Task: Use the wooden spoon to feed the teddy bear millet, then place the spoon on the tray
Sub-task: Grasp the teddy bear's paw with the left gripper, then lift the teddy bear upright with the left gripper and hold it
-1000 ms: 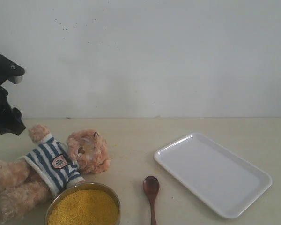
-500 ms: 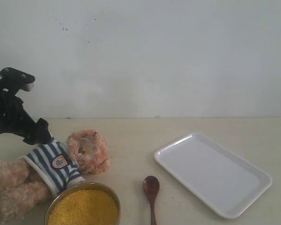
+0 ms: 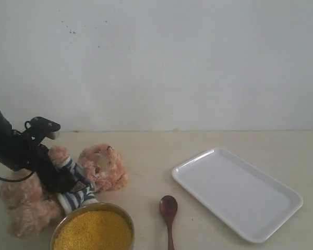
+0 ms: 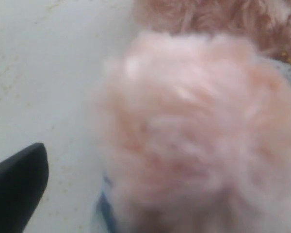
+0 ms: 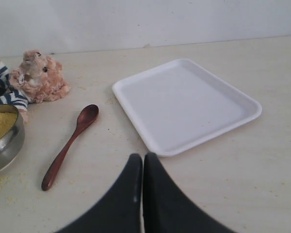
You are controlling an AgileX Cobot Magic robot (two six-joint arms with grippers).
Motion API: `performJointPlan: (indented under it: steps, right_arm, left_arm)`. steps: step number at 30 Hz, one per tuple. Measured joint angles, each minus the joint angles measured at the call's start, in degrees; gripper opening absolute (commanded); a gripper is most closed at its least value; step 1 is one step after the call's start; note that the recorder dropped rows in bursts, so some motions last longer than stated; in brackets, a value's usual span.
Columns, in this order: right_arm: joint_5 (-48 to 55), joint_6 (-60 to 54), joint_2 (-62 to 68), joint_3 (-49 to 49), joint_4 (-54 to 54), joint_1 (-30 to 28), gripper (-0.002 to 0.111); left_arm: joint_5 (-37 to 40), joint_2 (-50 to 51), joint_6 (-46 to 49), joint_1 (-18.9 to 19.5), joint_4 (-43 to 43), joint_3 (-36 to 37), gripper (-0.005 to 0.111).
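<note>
The teddy bear (image 3: 101, 166) lies on its back at the left of the table, beside the metal bowl (image 3: 126, 217) of yellow millet (image 3: 94, 232). My left gripper (image 3: 67, 178) is down over the bear's striped chest and upper arm, open, its jaws wide around the plush. In the left wrist view pink fur (image 4: 199, 121) fills the frame and only one black finger (image 4: 19, 187) shows. The wooden spoon (image 3: 168, 208) lies flat on the table between bowl and tray (image 3: 240, 192). My right gripper (image 5: 143, 158) hovers shut and empty, near the tray's (image 5: 184, 104) front edge, apart from the spoon (image 5: 70, 143).
A plain white wall stands behind the table. Stray millet grains dot the tabletop around the bowl (image 5: 7, 145) and the spoon. The tray holds nothing.
My left arm came down from above the table's left edge onto the bear, jaws widening. The bear's body has shifted and bunched up under it. Spoon, bowl and tray stayed put.
</note>
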Motion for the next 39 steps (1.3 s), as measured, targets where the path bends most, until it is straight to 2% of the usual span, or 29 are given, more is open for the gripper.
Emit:
performJointPlan:
  steps: [3,4,5,16,21,27,30,35,39]
  right_arm:
    - [0.00,0.00,0.00,0.00,0.00,0.00,0.000]
    - [0.00,0.00,0.00,0.00,0.00,0.00,0.000]
    - [0.00,0.00,0.00,0.00,0.00,0.00,0.000]
    - [0.00,0.00,0.00,0.00,0.00,0.00,0.000]
    - [0.00,0.00,0.00,0.00,0.00,0.00,0.000]
    - [0.00,0.00,0.00,0.00,0.00,0.00,0.000]
    - [0.00,0.00,0.00,0.00,0.00,0.00,0.000]
    - [0.00,0.00,0.00,0.00,0.00,0.00,0.000]
    - [0.00,0.00,0.00,0.00,0.00,0.00,0.000]
  left_arm:
    - [1.19,0.76,3.37,-0.02,-4.45,0.00,0.038]
    - [1.77,0.86,3.92,-0.02,-4.87,0.00,0.017]
    - [1.91,0.86,4.64,-0.12,-5.00,0.00,0.004]
    - [2.14,-1.72,0.87,1.36,-7.02,0.35,0.004]
    - [5.25,-9.20,0.24,6.01,-16.82,0.95,0.004]
    - [15.80,-18.52,0.14,12.36,-28.18,2.21,0.004]
    - [19.32,-21.41,0.14,14.85,-30.71,6.15,0.004]
    - [21.00,-25.39,3.11,20.33,-33.87,16.38,0.004]
    - [26.11,-27.43,7.73,24.32,-44.12,25.80,0.004]
